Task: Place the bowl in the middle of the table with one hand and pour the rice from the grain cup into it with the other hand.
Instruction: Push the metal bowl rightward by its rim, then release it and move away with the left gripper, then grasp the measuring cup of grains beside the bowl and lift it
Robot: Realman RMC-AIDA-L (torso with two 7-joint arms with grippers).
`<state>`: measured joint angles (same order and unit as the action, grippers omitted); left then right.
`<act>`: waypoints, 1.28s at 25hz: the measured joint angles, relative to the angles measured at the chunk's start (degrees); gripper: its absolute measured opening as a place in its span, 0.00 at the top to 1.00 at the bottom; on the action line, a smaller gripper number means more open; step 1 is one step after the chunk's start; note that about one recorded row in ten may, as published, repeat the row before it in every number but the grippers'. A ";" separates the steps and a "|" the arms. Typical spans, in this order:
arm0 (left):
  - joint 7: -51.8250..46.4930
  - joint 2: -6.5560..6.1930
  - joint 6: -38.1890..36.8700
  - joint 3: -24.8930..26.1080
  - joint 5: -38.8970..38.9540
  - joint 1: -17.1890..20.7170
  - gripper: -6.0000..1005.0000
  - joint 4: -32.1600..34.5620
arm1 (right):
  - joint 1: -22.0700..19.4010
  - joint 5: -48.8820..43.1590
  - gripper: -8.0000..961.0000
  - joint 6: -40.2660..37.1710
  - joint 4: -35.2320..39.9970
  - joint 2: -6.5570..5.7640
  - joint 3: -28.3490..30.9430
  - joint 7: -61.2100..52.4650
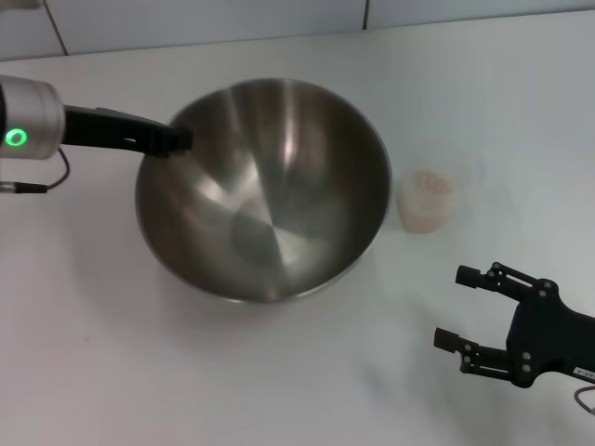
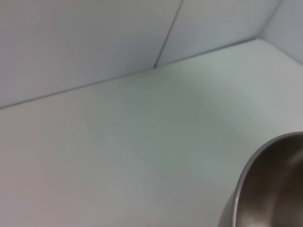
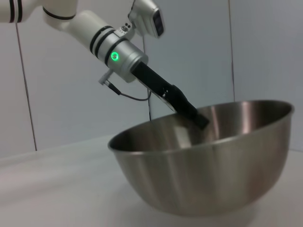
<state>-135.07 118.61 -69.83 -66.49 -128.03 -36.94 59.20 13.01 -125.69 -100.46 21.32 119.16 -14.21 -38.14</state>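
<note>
Head view | left gripper (image 1: 177, 139) jaws clamp bowl (image 1: 265, 190) rim | right gripper (image 1: 457, 307) jaws wide apart, empty

A white room with plain, pale walls

The wall (image 2: 94, 42) behind the work is white and smooth, made of big flat panels. Thin dark lines (image 2: 168, 33) run up and down where one panel meets the next. Seen from the right wrist, the wall (image 3: 57, 99) looks light grey, and more of these thin lines (image 3: 27, 99) go straight up it. A dark line (image 2: 75, 87) also runs along the bottom, where the wall stops. Far off at one side, a second wall (image 2: 289, 33) meets the first and makes a corner. The light is soft and even, and it falls from above. The shadows are pale and blurry.
</note>
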 joint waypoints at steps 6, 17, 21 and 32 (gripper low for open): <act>0.89 0.04 5.85 -3.42 -0.45 -3.32 0.90 -8.39 | 0.00 0.00 0.15 0.03 -0.14 0.01 -0.03 0.00; 1.92 0.05 6.87 -3.54 -0.04 -2.28 0.86 -7.21 | 0.07 0.00 0.15 0.03 -0.15 0.01 -0.03 0.00; 2.67 0.01 6.13 -4.24 0.16 -0.95 0.84 -3.23 | 0.06 0.07 0.15 0.13 -0.17 0.01 0.25 0.00; 21.63 -0.27 0.79 -12.33 12.20 23.86 0.35 30.58 | 0.25 1.27 0.15 13.28 -3.98 0.10 19.17 0.00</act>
<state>-113.44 118.35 -69.04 -78.82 -115.83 -13.08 89.77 13.26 -124.42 -87.18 17.35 119.26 4.96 -38.14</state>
